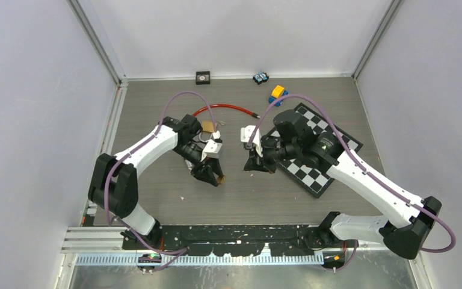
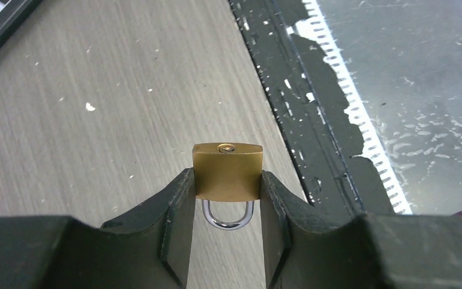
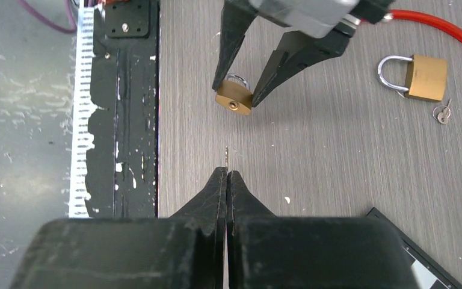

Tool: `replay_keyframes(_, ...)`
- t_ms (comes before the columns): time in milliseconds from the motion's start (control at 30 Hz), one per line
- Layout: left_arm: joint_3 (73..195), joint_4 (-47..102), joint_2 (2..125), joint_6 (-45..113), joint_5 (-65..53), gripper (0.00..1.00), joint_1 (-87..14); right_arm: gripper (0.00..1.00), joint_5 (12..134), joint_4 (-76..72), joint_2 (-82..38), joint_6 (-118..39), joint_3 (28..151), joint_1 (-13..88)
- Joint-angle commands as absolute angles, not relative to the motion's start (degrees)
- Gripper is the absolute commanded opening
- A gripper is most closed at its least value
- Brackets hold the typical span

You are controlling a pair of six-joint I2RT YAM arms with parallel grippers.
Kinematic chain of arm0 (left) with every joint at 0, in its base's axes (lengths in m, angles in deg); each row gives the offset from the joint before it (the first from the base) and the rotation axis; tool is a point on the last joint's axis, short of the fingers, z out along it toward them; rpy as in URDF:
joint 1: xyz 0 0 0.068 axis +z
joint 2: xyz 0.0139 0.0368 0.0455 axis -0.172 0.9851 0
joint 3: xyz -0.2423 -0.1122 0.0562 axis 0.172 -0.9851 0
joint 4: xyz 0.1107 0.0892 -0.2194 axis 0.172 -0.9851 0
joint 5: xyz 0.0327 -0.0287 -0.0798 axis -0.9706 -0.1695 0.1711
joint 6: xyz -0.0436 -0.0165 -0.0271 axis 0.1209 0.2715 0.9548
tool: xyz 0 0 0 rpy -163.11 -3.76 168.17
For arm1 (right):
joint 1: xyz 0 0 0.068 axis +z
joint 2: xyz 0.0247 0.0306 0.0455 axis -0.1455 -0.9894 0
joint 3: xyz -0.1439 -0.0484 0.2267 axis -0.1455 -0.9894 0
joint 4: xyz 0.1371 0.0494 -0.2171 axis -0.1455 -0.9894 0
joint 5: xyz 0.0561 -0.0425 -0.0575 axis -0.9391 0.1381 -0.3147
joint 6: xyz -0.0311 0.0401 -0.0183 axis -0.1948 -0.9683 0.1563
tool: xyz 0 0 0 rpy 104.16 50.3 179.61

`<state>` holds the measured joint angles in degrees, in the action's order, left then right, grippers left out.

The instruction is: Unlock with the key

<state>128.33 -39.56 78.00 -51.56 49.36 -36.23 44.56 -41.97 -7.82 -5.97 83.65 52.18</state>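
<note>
Left wrist view: the left fingers point(image 2: 177, 211) are partly closed on the flat sides of a small brass padlock point(image 2: 227, 173). They hold it clear of the grey wood-grain counter point(image 2: 96, 120), with its steel shackle point(image 2: 227, 218) toward the wrist and its keyhole point(image 2: 225, 147) facing outward. In the right wrist view, the right fingers point(image 3: 216, 192) are pressed fully together on a thin silver key point(image 3: 226, 155), and only its narrow tip shows past them. The tip points toward the held padlock, near it but apart from it. Farther off, a larger brass padlock point(image 3: 426, 77) lies on its side with a small loose key point(image 3: 442, 113) just beside it and a red cable point(image 3: 451, 30) behind. A black-and-white checkered board point(image 1: 313, 174) lies under the right arm. Two small toy cars point(image 1: 277, 94) sit by the far wall.
</note>
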Motion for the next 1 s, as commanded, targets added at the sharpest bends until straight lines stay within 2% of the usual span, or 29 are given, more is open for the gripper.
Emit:
replay_keyframes(0,130.6,-48.2,78.2,-59.3,58.1,0.0,-36.0,0.01,50.6,-45.3,-7.0,0.1,86.2,56.8)
replay_keyframes(200,131.5,-55.0,79.3,-67.8,59.6,0.0,-36.0,0.01,55.5,-46.1,-8.6,2.9,86.3,63.0)
replay_keyframes(467,137.8,-75.1,87.3,-86.4,63.0,0.0,-36.0,0.01,60.4,-48.1,-13.3,5.4,90.2,69.0)
replay_keyframes(833,136.6,-75.5,88.0,-87.8,63.7,0.0,-36.0,0.01,66.2,-50.2,-16.6,5.7,94.0,72.4)
replay_keyframes(967,134.7,-71.0,85.5,-84.4,63.1,0.0,-35.8,0.01,68.2,-47.8,-15.7,2.6,92.4,72.1)
